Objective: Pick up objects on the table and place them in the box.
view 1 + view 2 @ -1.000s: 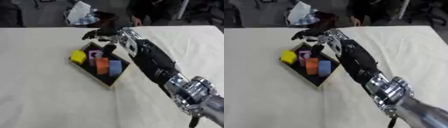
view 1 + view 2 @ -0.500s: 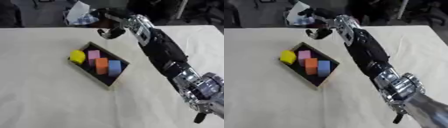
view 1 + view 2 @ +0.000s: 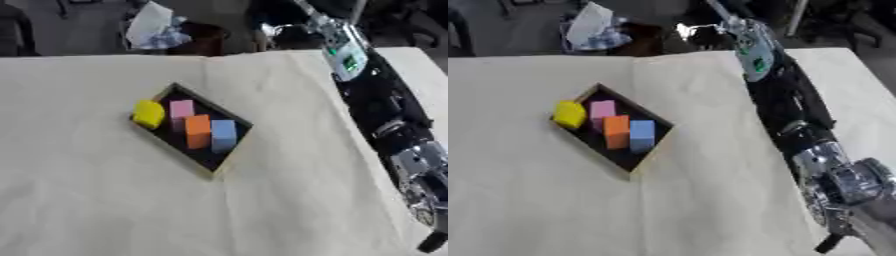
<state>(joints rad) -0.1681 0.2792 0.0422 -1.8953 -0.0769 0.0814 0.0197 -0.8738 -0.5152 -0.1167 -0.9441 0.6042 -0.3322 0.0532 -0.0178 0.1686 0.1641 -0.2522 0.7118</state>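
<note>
Shallow dark rectangular box with pale wood rim sits askew on the cream cloth-covered table, left of centre. Inside, side by side: yellow rounded block at the far-left end, then pink block, orange block, light-blue block. Right arm runs up the right side w/ its right hand raised past the far table edge, well apart from the box — fingers blurred, can't tell if curled or straight. Crumpled white paper lies beyond the far edge. Left hand not seen.
</note>
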